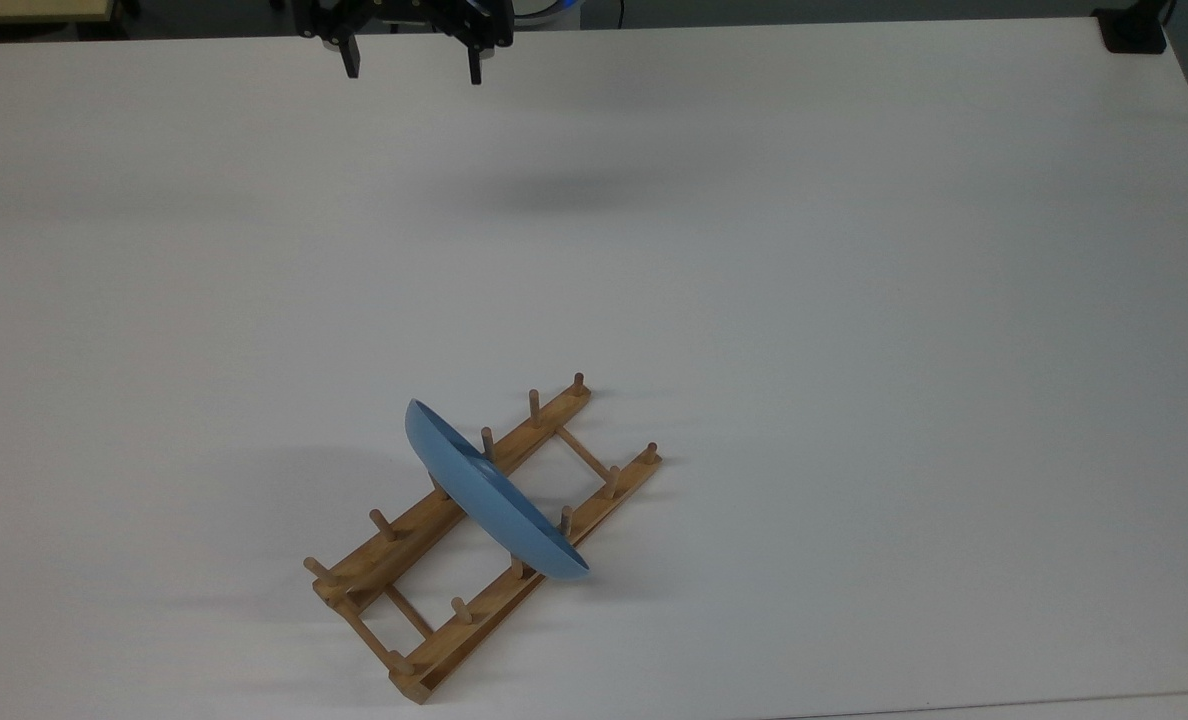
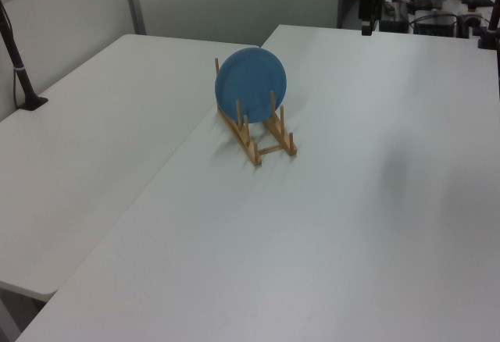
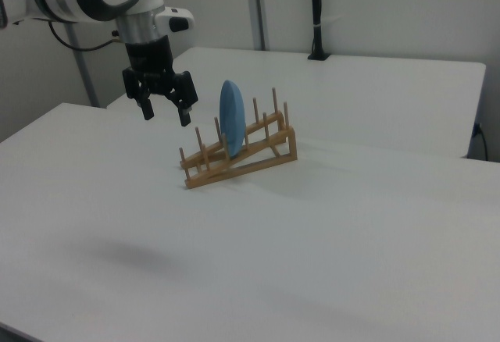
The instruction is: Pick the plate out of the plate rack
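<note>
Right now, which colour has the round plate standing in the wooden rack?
Plain light blue plate; the left view shows it best.

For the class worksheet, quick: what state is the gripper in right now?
Gripper: open, holding nothing, in the air away from the plate.

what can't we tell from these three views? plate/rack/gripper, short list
- The arm above the gripper: cut off by the top view's upper edge. The open fingers are in frame.
- How the plate seats in the plate rack: the bottom rim is hidden behind the rails and pegs in the left view and right view.
- Rack's far end: hidden by the plate in the left view.
- Gripper height above the table: well up in the air, but the views give no exact figure.
</note>
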Action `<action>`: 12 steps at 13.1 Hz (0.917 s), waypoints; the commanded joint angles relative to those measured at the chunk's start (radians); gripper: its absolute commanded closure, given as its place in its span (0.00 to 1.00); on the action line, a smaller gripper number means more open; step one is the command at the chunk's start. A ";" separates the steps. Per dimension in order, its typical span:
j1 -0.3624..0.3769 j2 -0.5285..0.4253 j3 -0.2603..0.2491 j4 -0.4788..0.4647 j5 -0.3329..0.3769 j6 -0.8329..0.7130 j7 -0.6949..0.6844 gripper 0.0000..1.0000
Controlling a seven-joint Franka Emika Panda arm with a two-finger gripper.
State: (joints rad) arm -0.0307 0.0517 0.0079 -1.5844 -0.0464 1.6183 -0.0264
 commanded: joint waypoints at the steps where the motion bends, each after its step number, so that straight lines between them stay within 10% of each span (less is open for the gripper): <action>1: 0.009 -0.018 0.000 -0.017 -0.021 -0.023 -0.006 0.00; 12: 0.009 0.036 0.000 -0.008 -0.021 0.150 -0.007 0.00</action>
State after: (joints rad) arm -0.0303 0.0577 0.0080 -1.5845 -0.0465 1.6399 -0.0274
